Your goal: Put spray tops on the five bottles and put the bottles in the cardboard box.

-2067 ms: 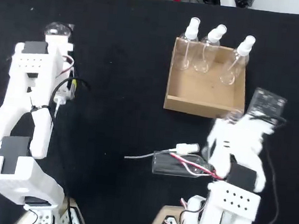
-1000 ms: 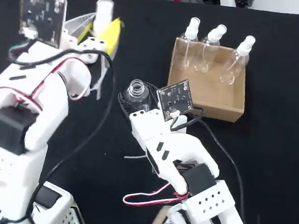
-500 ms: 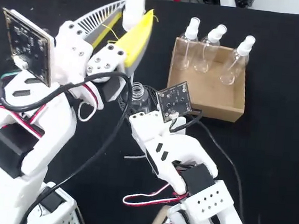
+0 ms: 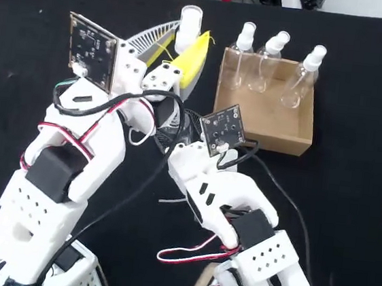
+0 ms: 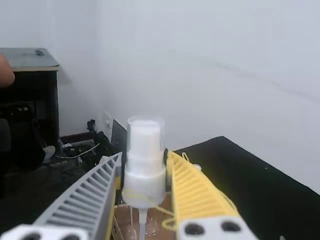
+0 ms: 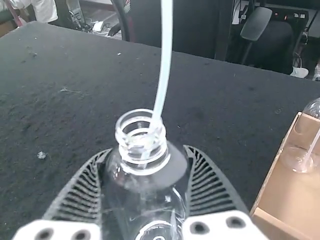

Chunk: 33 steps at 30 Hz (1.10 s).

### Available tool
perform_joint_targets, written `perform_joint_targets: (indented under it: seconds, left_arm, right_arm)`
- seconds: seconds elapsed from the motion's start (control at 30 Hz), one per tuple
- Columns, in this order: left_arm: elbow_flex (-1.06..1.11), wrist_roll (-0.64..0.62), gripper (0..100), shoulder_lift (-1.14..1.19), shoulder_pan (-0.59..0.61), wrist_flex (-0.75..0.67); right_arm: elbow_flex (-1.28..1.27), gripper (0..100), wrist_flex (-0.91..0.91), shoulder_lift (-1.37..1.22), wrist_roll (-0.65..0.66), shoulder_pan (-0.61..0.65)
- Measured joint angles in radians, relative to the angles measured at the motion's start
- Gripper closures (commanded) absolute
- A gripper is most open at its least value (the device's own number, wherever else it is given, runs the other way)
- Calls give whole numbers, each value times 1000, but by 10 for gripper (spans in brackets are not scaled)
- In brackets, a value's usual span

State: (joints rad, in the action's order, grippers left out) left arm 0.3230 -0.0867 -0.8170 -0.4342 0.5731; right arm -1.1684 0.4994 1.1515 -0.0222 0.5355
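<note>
Flanking bottle (image 6: 142, 165): cardboard box (image 4: 262, 120) wall, 2 o'clock.
Left fingers (image 5: 200, 190): raised, pinching spray top (image 5: 145, 160).
Right fingers (image 6: 80, 200): clamping bottle upright.

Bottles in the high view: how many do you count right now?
4. Three capped ones stand along the cardboard box's far wall; one open bottle sits in the right gripper. Another may be hidden.

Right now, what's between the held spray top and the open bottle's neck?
The dip tube of the spray top: in the right wrist view it runs down into the mouth of the bottle.
</note>
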Motion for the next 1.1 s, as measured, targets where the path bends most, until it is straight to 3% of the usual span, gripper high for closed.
perform_joint_targets:
  seconds: [0.17,0.43,0.63,1.0,1.1]
  left_arm:
    - [29,-75,936,-11,40,5]
    - [166,-91,932,-157,44,101]
    - [250,-97,805,-233,46,101]
    - [284,-95,823,-325,20,101]
    - [284,-95,823,-368,71,101]
  right_arm:
    - [0,984,0,0,0,0]
    - [0,984,0,0,0,0]
    - [0,984,0,0,2,3]
    - [-5,984,0,0,0,2]
    - [-5,984,0,0,0,2]
